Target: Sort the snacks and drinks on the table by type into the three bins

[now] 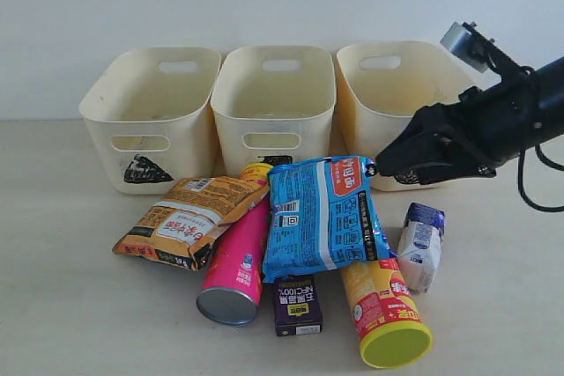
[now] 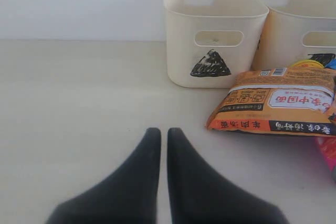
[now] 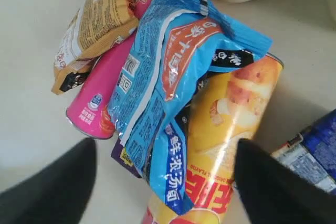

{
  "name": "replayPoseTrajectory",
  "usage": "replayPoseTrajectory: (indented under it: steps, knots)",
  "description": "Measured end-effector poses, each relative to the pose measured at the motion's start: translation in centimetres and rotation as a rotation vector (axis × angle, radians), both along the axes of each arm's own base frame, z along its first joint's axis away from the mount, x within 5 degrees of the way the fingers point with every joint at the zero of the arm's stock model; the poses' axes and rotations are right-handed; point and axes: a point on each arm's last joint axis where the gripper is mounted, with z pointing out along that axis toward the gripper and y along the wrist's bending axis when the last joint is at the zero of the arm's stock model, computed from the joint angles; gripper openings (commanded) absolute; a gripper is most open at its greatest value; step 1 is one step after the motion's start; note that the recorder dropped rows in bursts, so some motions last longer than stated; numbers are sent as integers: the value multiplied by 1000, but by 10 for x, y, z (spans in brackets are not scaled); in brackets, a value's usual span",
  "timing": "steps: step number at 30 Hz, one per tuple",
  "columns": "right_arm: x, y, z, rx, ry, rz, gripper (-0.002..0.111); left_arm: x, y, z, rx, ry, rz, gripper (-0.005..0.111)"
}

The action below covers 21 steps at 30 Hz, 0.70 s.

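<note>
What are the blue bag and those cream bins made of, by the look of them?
Blue bag: probably thin plastic film, glossy; it crinkles and catches light. Cream bins: likely moulded plastic, smooth, fairly matte; rounded corners, cut handle slots.

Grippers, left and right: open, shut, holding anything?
Left gripper: shut, holding nothing.
Right gripper: open, empty, over the blue crinkly bag.

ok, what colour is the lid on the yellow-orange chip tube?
Yellow-green; the lid shows best in the exterior view.
</note>
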Motion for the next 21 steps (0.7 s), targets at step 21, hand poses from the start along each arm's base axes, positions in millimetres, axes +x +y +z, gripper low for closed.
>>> replayPoseTrajectory:
  steps: [21]
  knots:
    - [13,72,-55,-136,-60,25,75,0,0,0,0,0,0,4]
